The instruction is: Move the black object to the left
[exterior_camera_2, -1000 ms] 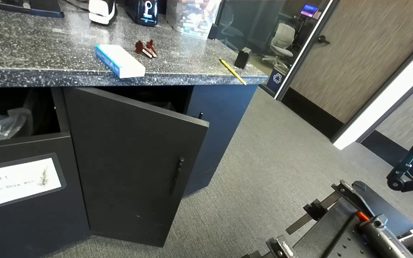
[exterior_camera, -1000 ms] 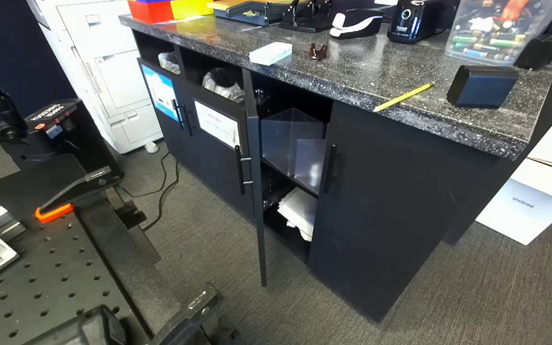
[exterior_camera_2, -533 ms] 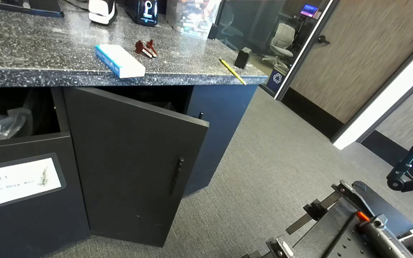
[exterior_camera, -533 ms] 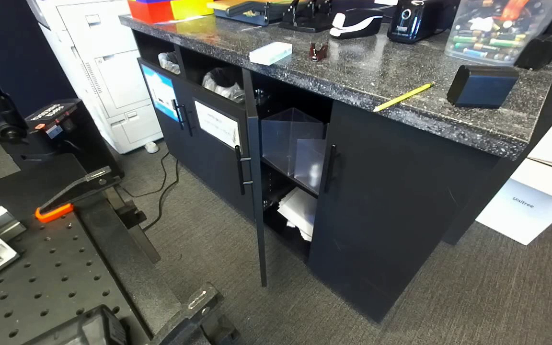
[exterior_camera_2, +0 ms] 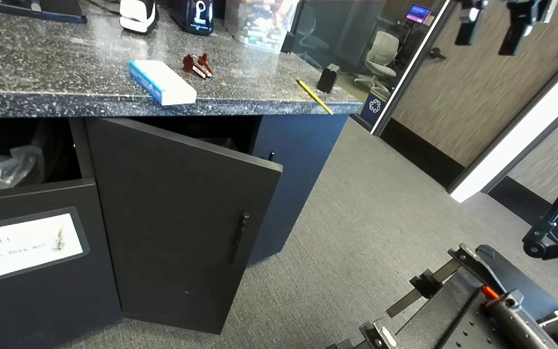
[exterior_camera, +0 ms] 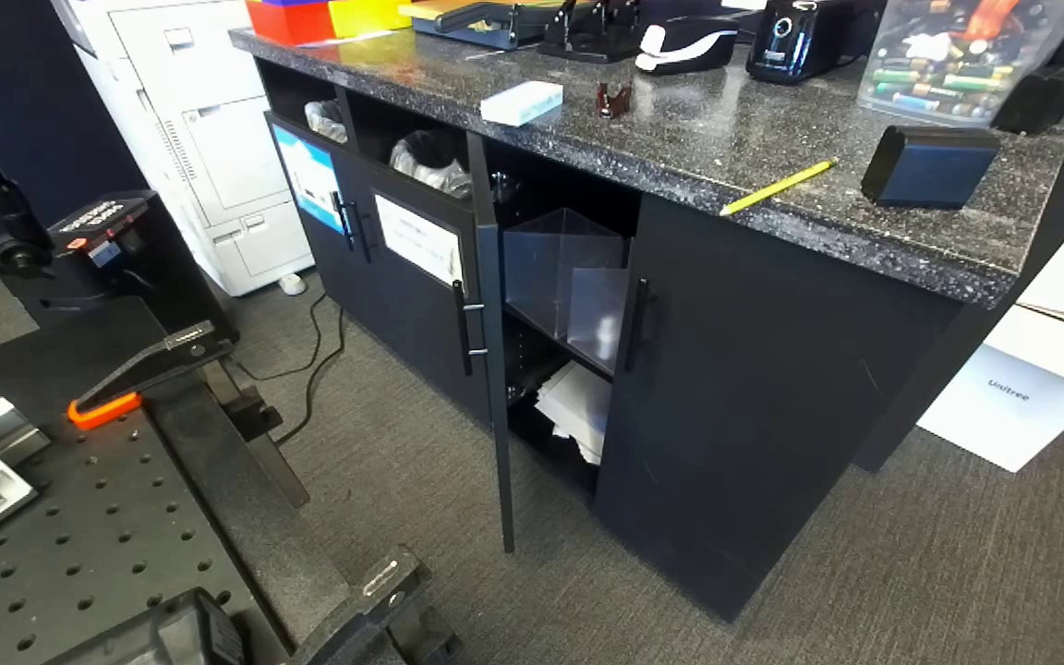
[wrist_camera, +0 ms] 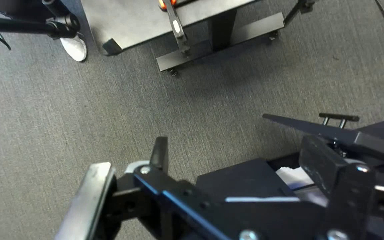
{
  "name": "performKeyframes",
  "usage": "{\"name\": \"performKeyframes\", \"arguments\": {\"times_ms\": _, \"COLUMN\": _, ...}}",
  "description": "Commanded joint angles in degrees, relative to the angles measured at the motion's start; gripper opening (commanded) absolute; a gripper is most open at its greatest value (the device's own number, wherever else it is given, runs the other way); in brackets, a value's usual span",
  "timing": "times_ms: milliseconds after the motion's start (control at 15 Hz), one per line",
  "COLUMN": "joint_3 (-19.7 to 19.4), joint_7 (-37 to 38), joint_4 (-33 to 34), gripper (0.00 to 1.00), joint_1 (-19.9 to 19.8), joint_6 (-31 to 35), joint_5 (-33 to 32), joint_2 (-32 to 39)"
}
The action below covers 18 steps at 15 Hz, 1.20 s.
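Note:
The black object is a small matte black box (exterior_camera: 931,168) standing on the speckled dark countertop (exterior_camera: 680,139) near its right corner. It also shows in an exterior view (exterior_camera_2: 328,78), close to the counter's end and right of the pencil. My gripper (exterior_camera_2: 486,42) hangs in the air at the top right of that view, well to the right of the box and not touching it. It is open with nothing between its fingers. In the wrist view my gripper (wrist_camera: 238,146) is spread wide over the floor and cabinet; the black box is out of that view.
A yellow pencil (exterior_camera: 777,187) lies left of the box, its end over the counter edge. A clear bin of batteries (exterior_camera: 957,69) stands behind, with another black item (exterior_camera: 1038,100) beside it. A staple remover (exterior_camera: 613,99) and white box (exterior_camera: 522,102) lie further left. A cabinet door (exterior_camera_2: 187,223) stands open.
My gripper has come into an exterior view at the top right; it was out of that view before. The black box and the other things on the counter have not moved.

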Motion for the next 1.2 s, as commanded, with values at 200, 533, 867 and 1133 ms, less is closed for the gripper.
{"name": "performKeyframes", "arguments": {"times_ms": 200, "joint_3": -2.35, "joint_7": 9.48, "joint_4": 24.17, "gripper": 1.0, "joint_1": -0.5, "joint_6": -0.41, "joint_5": 2.44, "joint_2": 20.93}}
{"name": "performKeyframes", "arguments": {"times_ms": 533, "joint_3": -3.17, "joint_7": 15.51, "joint_4": 39.54, "gripper": 1.0, "joint_1": -1.98, "joint_6": 1.43, "joint_5": 6.51, "joint_2": 33.05}}
{"name": "performKeyframes", "arguments": {"times_ms": 867, "joint_3": -3.52, "joint_7": 19.85, "joint_4": 54.06, "gripper": 1.0, "joint_1": -3.11, "joint_6": 5.77, "joint_5": 8.2, "joint_2": 43.94}}
{"name": "performKeyframes", "arguments": {"times_ms": 1133, "joint_3": -3.81, "joint_7": 22.33, "joint_4": 64.74, "gripper": 1.0, "joint_1": -3.67, "joint_6": 6.86, "joint_5": 7.7, "joint_2": 52.07}}
